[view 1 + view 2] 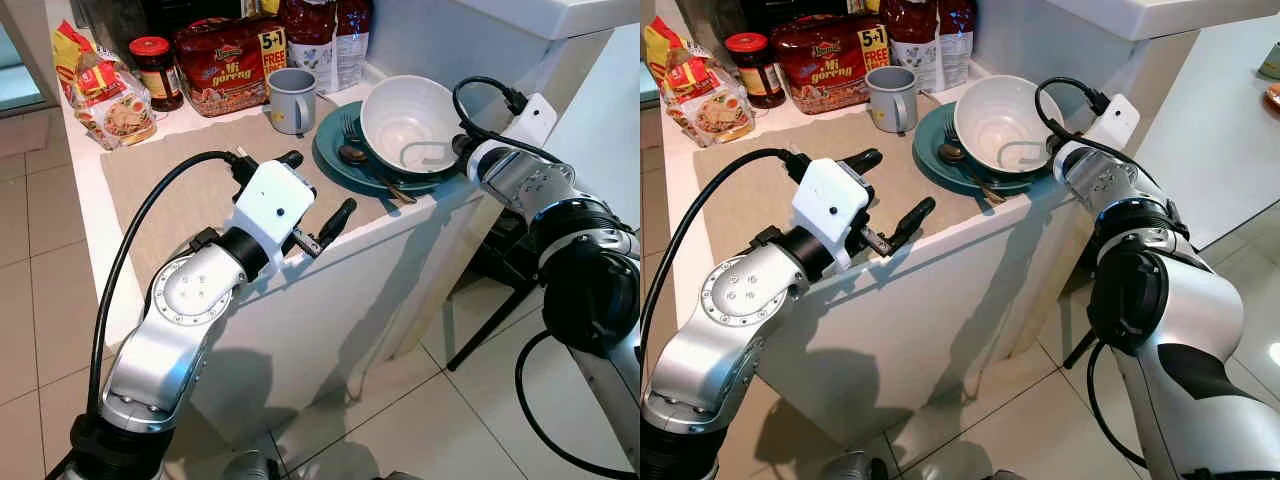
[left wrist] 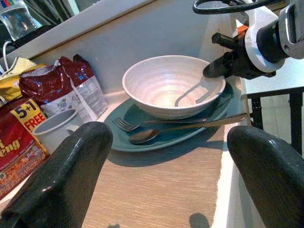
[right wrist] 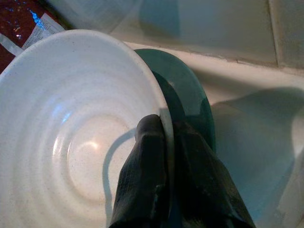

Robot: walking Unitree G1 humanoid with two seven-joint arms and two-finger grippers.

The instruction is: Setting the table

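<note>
The right gripper (image 3: 164,180) has its two fingers clenched on the rim of the white bowl (image 1: 405,122), one finger inside the wall and one outside, a pinch suited to lifting it off the teal plate (image 1: 335,155) under it. The bowl sits upright, mouth up, on that plate on the counter's beige mat (image 1: 175,185). A fork (image 2: 124,124) and spoon (image 2: 142,136) lie on the plate against the bowl's foot, their handles running long toward the counter edge, heads toward the grey mug (image 1: 292,98). The left gripper (image 1: 880,205) hovers over the mat with fingers spread and released, the plate ahead between them, probably waiting for the bowl to be lifted away.
</note>
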